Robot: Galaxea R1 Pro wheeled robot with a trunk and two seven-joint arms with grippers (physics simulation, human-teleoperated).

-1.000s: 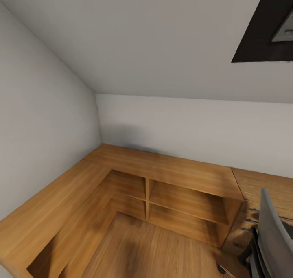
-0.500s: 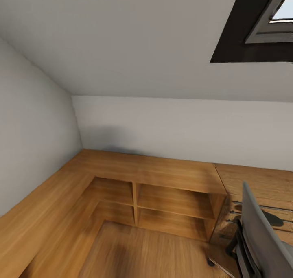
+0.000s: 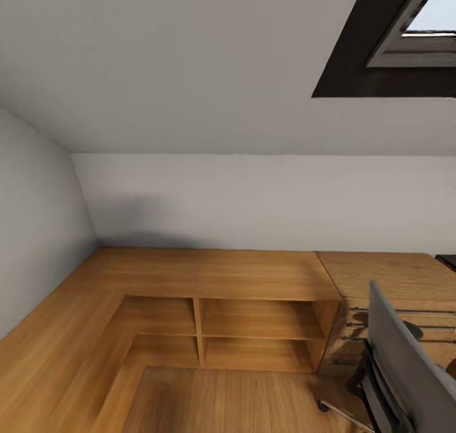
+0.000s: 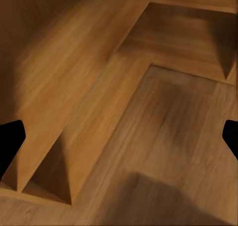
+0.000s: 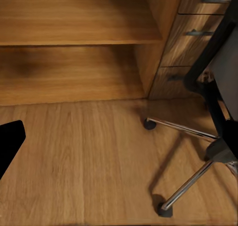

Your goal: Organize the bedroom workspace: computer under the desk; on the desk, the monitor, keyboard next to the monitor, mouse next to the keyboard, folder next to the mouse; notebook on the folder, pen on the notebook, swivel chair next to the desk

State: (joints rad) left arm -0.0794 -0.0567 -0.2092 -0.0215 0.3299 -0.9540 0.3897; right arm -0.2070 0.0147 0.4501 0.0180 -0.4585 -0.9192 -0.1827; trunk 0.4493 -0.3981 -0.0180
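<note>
swivel chair (image 3: 396, 369) sits at the lower right of the head view, grey back toward the camera, close in front of the wooden drawer unit (image 3: 380, 319); chrome spokes and casters (image 5: 186, 186) show on the wood floor (image 5: 84, 156) in the right wrist view. my guess: it rolls easily and may spin on its post, so push low on the back or take an armrest, not the top edge. folder and the other items aren't visible here, only a dark corner of the desk at the head view's right edge. left hand (image 4: 119, 137) looks spread wide, dark fingertips at both frame edges, nothing between. right hand (image 5: 10, 141): both fingertips visible, spread wide. low wooden shelving (image 3: 253, 319) wraps the corner, sloped ceiling with skylight (image 3: 405, 33) above; open floor lies between shelving and chair.
</note>
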